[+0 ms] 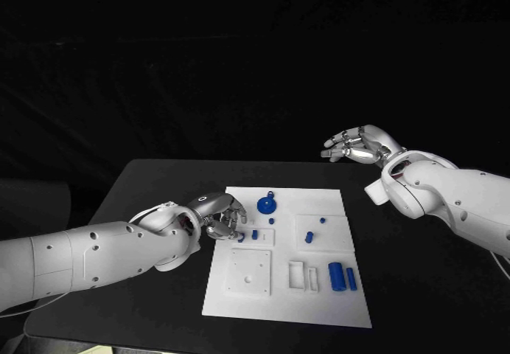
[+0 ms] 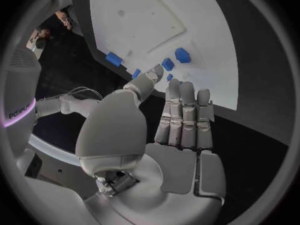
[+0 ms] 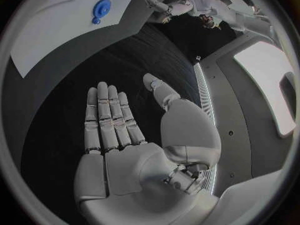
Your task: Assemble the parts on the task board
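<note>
L hand (image 1: 216, 214): over the board's (image 1: 319, 302) near-left edge, fingers (image 2: 181, 110) part-curled and side by side, holding nothing.
Small blue pegs (image 1: 247, 236): on the board just past the L fingertips, not touched.
R hand (image 1: 360, 144): raised past the board's far-right corner, well apart from it; fingers loosely curled, nothing in them.
Round blue part (image 1: 267, 204): on board, just beside L fingers, apart.
Surface (image 1: 159, 177): black, carries the board.

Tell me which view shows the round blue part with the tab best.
The head view: the round blue part lies in full sight near the task board's far edge, its place among the other parts clear. The right wrist view shows it small, beyond the open right hand. I cannot pick it out in the left wrist view.
</note>
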Robot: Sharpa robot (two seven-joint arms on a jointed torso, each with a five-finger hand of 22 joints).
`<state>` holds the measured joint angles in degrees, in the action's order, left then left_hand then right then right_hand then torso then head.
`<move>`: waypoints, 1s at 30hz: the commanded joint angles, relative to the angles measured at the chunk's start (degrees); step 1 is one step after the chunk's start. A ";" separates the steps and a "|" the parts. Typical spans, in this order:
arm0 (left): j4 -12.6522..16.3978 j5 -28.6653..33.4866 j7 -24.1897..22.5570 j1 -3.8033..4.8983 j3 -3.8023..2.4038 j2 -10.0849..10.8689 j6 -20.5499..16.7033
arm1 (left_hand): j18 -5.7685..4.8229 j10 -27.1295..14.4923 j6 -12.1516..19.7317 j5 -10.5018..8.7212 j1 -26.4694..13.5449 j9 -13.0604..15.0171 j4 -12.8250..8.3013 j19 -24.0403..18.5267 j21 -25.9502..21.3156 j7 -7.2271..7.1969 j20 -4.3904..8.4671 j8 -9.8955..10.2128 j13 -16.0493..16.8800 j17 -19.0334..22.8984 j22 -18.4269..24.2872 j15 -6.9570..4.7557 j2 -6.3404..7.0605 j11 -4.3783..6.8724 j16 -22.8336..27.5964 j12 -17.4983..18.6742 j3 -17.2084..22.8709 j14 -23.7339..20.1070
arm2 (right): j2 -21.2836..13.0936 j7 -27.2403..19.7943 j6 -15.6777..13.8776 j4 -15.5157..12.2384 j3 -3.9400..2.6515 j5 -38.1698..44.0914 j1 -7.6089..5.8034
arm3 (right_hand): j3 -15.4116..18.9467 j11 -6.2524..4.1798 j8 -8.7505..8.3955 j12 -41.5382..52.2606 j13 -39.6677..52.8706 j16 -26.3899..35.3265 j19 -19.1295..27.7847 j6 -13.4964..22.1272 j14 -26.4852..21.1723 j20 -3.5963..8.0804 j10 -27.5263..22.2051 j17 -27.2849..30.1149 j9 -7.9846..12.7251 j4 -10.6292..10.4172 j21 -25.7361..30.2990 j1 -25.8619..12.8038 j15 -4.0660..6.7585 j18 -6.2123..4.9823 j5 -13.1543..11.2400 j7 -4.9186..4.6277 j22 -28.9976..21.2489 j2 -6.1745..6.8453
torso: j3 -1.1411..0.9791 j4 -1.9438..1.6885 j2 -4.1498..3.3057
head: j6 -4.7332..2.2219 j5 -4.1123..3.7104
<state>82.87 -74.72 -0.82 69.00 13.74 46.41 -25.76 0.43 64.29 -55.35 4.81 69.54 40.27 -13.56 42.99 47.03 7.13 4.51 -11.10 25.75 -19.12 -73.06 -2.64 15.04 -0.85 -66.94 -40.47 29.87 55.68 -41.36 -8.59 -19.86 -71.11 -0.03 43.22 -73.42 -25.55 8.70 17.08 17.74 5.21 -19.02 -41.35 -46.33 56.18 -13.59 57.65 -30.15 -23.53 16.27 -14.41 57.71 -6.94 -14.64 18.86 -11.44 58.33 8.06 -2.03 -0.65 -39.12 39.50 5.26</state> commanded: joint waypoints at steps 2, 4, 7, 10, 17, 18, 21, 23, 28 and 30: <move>-0.49 -6.82 -1.26 -0.54 0.00 -0.54 -0.90 | -0.21 -0.07 0.41 -1.32 -1.06 -0.55 0.13 -0.43 -0.48 0.17 3.19 0.49 -0.18 0.13 -0.15 0.61 0.92 -0.36 0.60 0.80 0.14 -0.04 | -0.11 -0.67 0.53 -0.04 -0.03 -0.01 0.05 | 0.22 -0.03 0.04 -0.40 -0.10 0.40 0.39 0.17 0.01 -0.07 0.57 0.06 0.10 0.04 0.23 0.15 -0.33 -0.35 0.37 -0.18 -0.09 -0.36 | 0.05 0.06 0.01 | 0.05 0.00; -0.74 -7.60 -0.69 -0.68 0.00 -0.80 -0.55 | -0.18 -0.02 0.28 -1.56 -1.54 -0.68 0.38 -0.41 -0.57 0.16 3.12 0.47 -0.21 0.11 -0.20 0.66 1.14 -0.38 0.71 0.97 0.06 -0.02 | -0.11 -0.67 0.53 -0.04 -0.03 -0.01 0.06 | 0.22 -0.03 0.04 -0.41 -0.11 0.40 0.39 0.17 0.01 -0.07 0.57 0.06 0.10 0.04 0.23 0.16 -0.33 -0.35 0.38 -0.18 -0.09 -0.36 | 0.07 0.05 0.00 | 0.15 -0.06; -1.14 -7.92 -0.07 -0.89 -0.01 -1.16 0.37 | -0.14 0.09 -0.16 -1.70 -2.15 -0.76 0.74 -0.40 -0.68 -0.01 3.07 0.27 -0.20 0.06 -0.28 0.70 1.29 -0.27 0.80 1.15 -0.07 0.03 | -0.11 -0.68 0.55 -0.06 -0.03 -0.01 0.08 | 0.22 -0.03 0.05 -0.41 -0.12 0.40 0.39 0.17 0.01 -0.07 0.58 0.06 0.11 0.04 0.24 0.17 -0.32 -0.36 0.39 -0.18 -0.09 -0.36 | 0.02 0.02 0.00 | 0.16 -0.04; -1.62 -8.82 1.45 -1.01 -0.01 -1.44 2.23 | -0.03 0.50 -1.04 -1.78 -2.86 -0.80 1.25 -0.23 -0.73 -0.32 3.09 -0.17 -0.09 -0.15 -0.44 0.63 1.33 -0.01 0.67 1.19 -0.28 0.32 | -0.05 -0.71 0.55 0.01 -0.03 -0.01 0.12 | 0.21 -0.03 0.05 -0.42 -0.14 0.41 0.39 0.16 0.01 -0.07 0.58 0.07 0.11 0.04 0.25 0.19 -0.32 -0.35 0.40 -0.18 -0.10 -0.36 | 0.00 0.02 0.02 | 0.20 -0.02; -2.31 -9.84 3.44 -1.28 -0.01 -1.83 3.24 | 0.17 1.19 -1.41 -1.97 -4.52 -1.01 2.02 0.25 -0.62 -0.53 3.29 -0.34 0.27 -0.64 -0.76 0.33 1.74 0.25 0.11 0.95 -1.28 0.84 | -0.11 -0.72 0.56 -0.02 -0.03 -0.01 0.13 | 0.22 -0.03 0.05 -0.43 -0.17 0.42 0.38 0.16 0.02 -0.08 0.60 0.07 0.12 0.04 0.26 0.20 -0.32 -0.36 0.41 -0.18 -0.10 -0.37 | -0.03 0.03 0.01 | 0.31 0.00; -2.46 -9.87 3.54 -1.33 -0.01 -1.93 3.44 | 0.17 1.20 -1.41 -1.98 -4.56 -1.02 2.03 0.27 -0.62 -0.53 3.30 -0.34 0.28 -0.66 -0.78 0.31 1.75 0.26 0.09 0.95 -1.32 0.84 | -0.11 -0.73 0.56 -0.03 -0.03 -0.01 0.14 | 0.22 -0.03 0.06 -0.43 -0.17 0.42 0.38 0.16 0.02 -0.08 0.60 0.07 0.12 0.04 0.26 0.20 -0.32 -0.36 0.41 -0.18 -0.10 -0.37 | -0.02 0.03 0.01 | 0.34 0.01; -2.86 -9.90 4.25 -1.37 -0.02 -2.27 4.02 | 0.19 1.21 -1.42 -1.99 -4.76 -1.05 2.12 0.30 -0.63 -0.54 3.32 -0.34 0.32 -0.71 -0.81 0.28 1.75 0.27 0.06 0.95 -1.43 0.83 | -0.09 -0.73 0.59 -0.03 -0.03 -0.01 0.14 | 0.22 -0.03 0.06 -0.43 -0.19 0.42 0.38 0.15 0.02 -0.08 0.61 0.07 0.13 0.03 0.27 0.20 -0.32 -0.35 0.41 -0.18 -0.10 -0.38 | -0.01 0.04 0.01 | 0.43 -0.03; -3.14 -9.72 4.56 -1.42 -0.02 -2.45 4.08 | 0.19 1.21 -1.43 -1.99 -4.83 -1.06 2.17 0.32 -0.63 -0.55 3.33 -0.35 0.33 -0.73 -0.82 0.27 1.72 0.27 0.06 0.96 -1.46 0.81 | -0.09 -0.73 0.58 -0.03 -0.03 -0.01 0.14 | 0.23 -0.03 0.06 -0.44 -0.19 0.42 0.38 0.15 0.03 -0.09 0.62 0.07 0.13 0.02 0.27 0.20 -0.31 -0.36 0.42 -0.18 -0.10 -0.39 | 0.01 0.05 0.00 | 0.44 -0.05; -3.84 -10.10 4.93 -1.65 -0.02 -2.94 4.39 | 0.23 1.23 -1.47 -1.98 -4.79 -1.08 2.27 0.36 -0.65 -0.57 3.37 -0.37 0.38 -0.79 -0.85 0.24 1.56 0.30 0.02 0.95 -1.36 0.81 | -0.12 -0.74 0.61 -0.13 -0.03 -0.02 0.15 | 0.23 -0.03 0.07 -0.44 -0.22 0.42 0.37 0.14 0.03 -0.09 0.63 0.08 0.14 0.01 0.28 0.20 -0.31 -0.36 0.42 -0.18 -0.10 -0.40 | -0.01 0.05 0.00 | 0.50 -0.06; -3.94 -10.32 5.08 -1.72 -0.02 -2.97 4.17 | 0.25 1.24 -1.48 -1.97 -4.72 -1.09 2.31 0.39 -0.66 -0.58 3.39 -0.38 0.40 -0.81 -0.87 0.22 1.52 0.31 0.01 0.95 -1.28 0.80 | -0.14 -0.74 0.61 -0.15 -0.03 -0.02 0.16 | 0.23 -0.03 0.07 -0.44 -0.23 0.42 0.37 0.14 0.03 -0.09 0.64 0.08 0.14 0.01 0.28 0.20 -0.31 -0.36 0.42 -0.18 -0.10 -0.40 | 0.00 0.02 0.01 | 0.57 -0.09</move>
<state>78.93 -83.98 3.35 67.43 13.76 43.57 -22.42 0.44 65.11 -56.39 3.05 65.25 39.24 -11.50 43.00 46.55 6.54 4.51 -11.14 26.08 -19.84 -73.84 -2.35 16.57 -0.50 -66.78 -39.48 28.61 56.21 -41.48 -8.63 -19.85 -71.17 -0.03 43.19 -73.30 -25.55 8.70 17.08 17.51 5.04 -18.81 -41.35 -46.37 56.19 -13.59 58.06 -30.16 -23.48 16.27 -14.41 57.71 -6.94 -14.65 19.09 -11.41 58.30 8.06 -2.03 -0.60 -39.11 40.00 5.19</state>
